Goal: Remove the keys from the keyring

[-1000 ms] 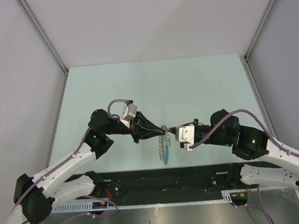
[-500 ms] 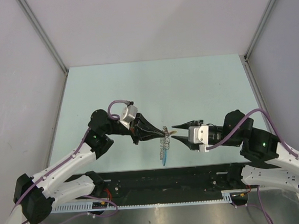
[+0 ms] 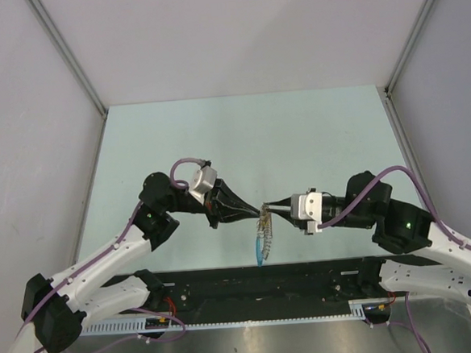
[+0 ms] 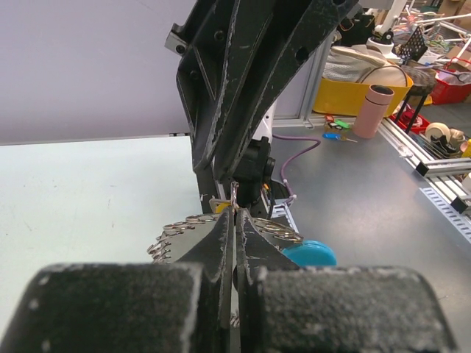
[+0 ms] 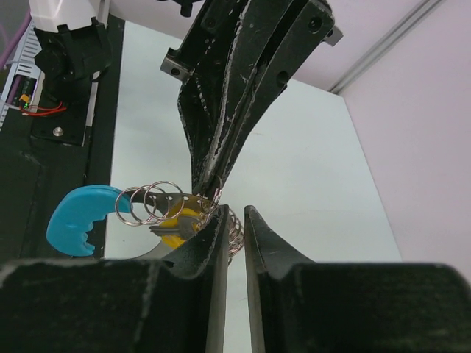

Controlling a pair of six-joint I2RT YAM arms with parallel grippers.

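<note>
My left gripper point(image 3: 257, 213) is shut on the keyring point(image 4: 235, 194), a thin wire loop poking up between its tips point(image 4: 235, 213). The keys point(image 3: 262, 238) dangle below it above the table. They are a fan of silvery rings and flat pieces point(image 4: 176, 232) with a blue piece point(image 3: 260, 257) at the bottom. My right gripper point(image 3: 270, 209) faces the left one tip to tip. In the right wrist view its jaws point(image 5: 235, 208) stand a narrow gap apart, with a coil of small rings point(image 5: 235, 229) at the left finger's inner edge. A yellow-headed key point(image 5: 179, 223) and the blue piece point(image 5: 73, 219) hang to the left.
The pale green table point(image 3: 241, 136) is walled by grey panels at the back and both sides. A black rail point(image 3: 259, 284) runs along the near edge between the arm bases. Purple cables loop over both wrists.
The right gripper let go, drew back to the right with jaws wide, then came back to the bunch with jaws narrowed. The left gripper stayed shut in place; the keys swung slightly.
</note>
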